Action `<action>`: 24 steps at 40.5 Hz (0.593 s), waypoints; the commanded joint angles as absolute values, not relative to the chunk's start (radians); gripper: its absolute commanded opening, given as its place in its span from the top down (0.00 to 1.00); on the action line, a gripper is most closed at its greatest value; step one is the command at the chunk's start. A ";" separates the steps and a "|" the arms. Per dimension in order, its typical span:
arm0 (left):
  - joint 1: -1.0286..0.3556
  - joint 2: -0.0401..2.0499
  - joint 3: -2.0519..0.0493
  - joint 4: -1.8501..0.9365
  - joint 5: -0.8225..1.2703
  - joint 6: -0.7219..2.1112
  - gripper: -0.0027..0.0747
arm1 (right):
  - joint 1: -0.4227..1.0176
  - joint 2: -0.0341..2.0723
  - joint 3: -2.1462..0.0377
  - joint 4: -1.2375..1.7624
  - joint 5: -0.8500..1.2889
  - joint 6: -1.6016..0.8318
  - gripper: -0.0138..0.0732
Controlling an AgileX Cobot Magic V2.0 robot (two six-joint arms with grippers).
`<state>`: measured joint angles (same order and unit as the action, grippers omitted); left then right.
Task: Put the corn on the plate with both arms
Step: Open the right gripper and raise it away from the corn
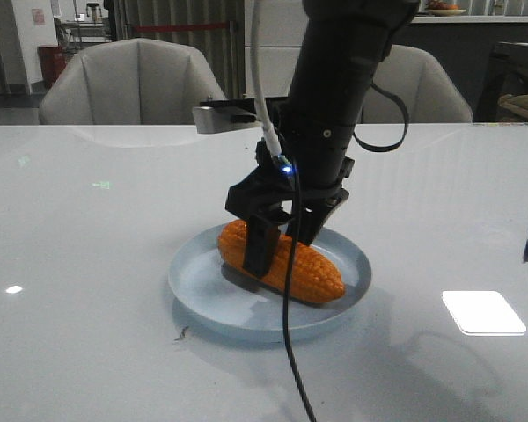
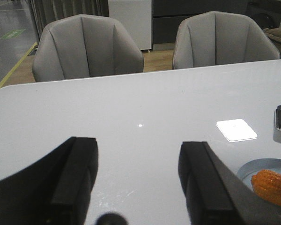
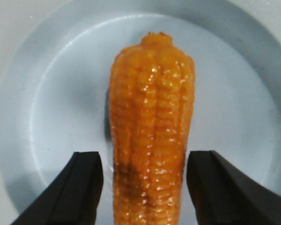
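On the plate point(image 1: 198, 294), the corn point(image 1: 312, 268) lies between the right hand's point(image 1: 282, 233) spread fingers and could roll if nudged.

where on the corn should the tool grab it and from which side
Grip the corn across its thick middle, coming from straight above with a finger on each long side. It lies flat on the plate, and its tapered end would let fingers slide. The right tool already straddles it, open.
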<state>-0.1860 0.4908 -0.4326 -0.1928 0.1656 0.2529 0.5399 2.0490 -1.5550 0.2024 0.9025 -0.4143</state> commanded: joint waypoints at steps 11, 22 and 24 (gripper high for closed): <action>-0.186 0.494 -0.462 -0.197 0.073 0.249 0.38 | 0.520 1.983 -1.939 0.194 1.200 -0.404 0.26; -0.186 0.494 -0.462 -0.197 0.073 0.249 0.38 | 0.430 1.950 -2.088 0.191 1.323 -0.203 0.26; -0.186 0.494 -0.462 -0.197 0.073 0.249 0.38 | 0.404 1.922 -2.088 0.191 1.323 -0.189 0.26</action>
<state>-0.1860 0.4908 -0.4326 -0.1928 0.1656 0.2529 0.4475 2.0275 -2.0473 0.1880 1.2323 -0.2283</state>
